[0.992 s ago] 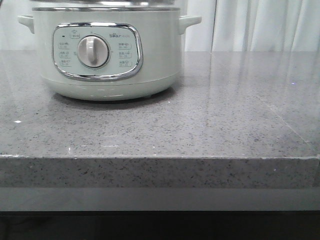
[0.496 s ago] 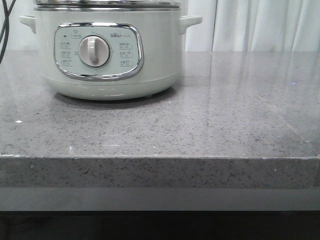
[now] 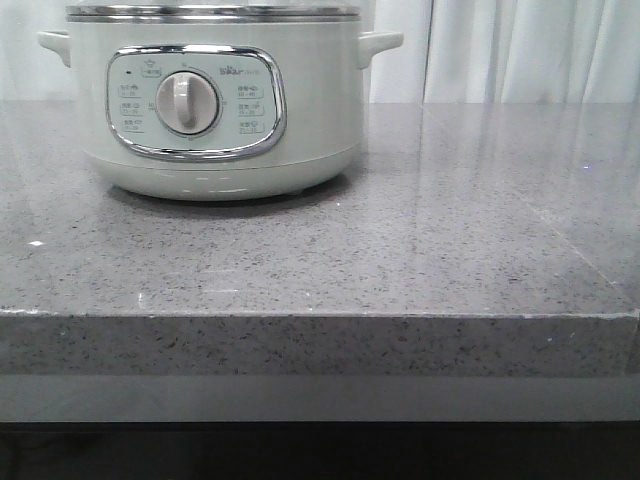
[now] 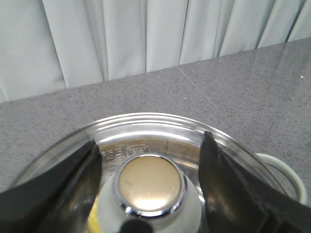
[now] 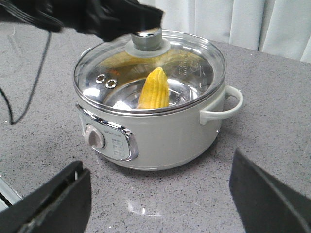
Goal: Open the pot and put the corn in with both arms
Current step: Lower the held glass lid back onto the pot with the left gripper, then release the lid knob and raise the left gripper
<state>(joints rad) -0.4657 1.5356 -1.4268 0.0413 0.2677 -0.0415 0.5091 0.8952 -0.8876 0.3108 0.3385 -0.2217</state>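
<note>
The pot (image 5: 150, 114) stands on the desk (image 3: 450, 250) at 11 o'clock, corn (image 5: 154, 89) inside under glass lid (image 5: 194, 68). Left claw (image 4: 150, 160) part open w/ fingers each side of lid knob (image 4: 149, 184); right claw (image 5: 160, 194) wide apart, holding nothing.

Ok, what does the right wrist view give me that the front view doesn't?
Only the right wrist view shows the corn inside the pot, under the glass lid, with the left gripper at the lid knob, plus the right gripper's open jaws. Both views show the counter's front edge. Both show the pot with its dial.
</note>
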